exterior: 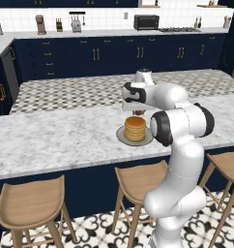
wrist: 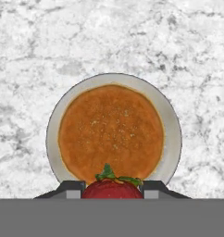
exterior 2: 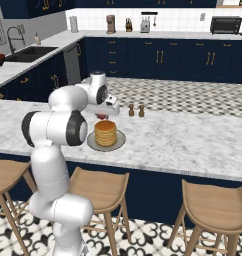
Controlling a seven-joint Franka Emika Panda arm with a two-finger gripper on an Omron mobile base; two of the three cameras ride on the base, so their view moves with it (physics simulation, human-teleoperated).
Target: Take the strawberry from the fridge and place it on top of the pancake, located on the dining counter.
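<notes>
The strawberry (wrist: pixel 112 189) is a red berry with a green leaf top, and my gripper (wrist: pixel 112 186) is shut on it, a dark fingertip (wrist: pixel 70 188) on either side. Straight below lies the pancake (wrist: pixel 111 132), a golden-tan stack on a grey round plate (wrist: pixel 173 121). In the base views the gripper (exterior: pixel 138 110) hangs just behind and above the pancake (exterior: pixel 135 128) on the marbled dining counter (exterior: pixel 51 135). A bit of red strawberry (exterior 2: pixel 100 116) shows under the hand, above the pancake (exterior 2: pixel 105 132). The fridge is out of view.
Two small brown shakers (exterior 2: pixel 136 110) stand on the counter just right of the plate (exterior 2: pixel 119 141). Wooden stools (exterior: pixel 138 180) line the near side of the counter. Navy cabinets (exterior: pixel 114 53) run along the far wall, and a sink (exterior 2: pixel 30 51) sits at the left.
</notes>
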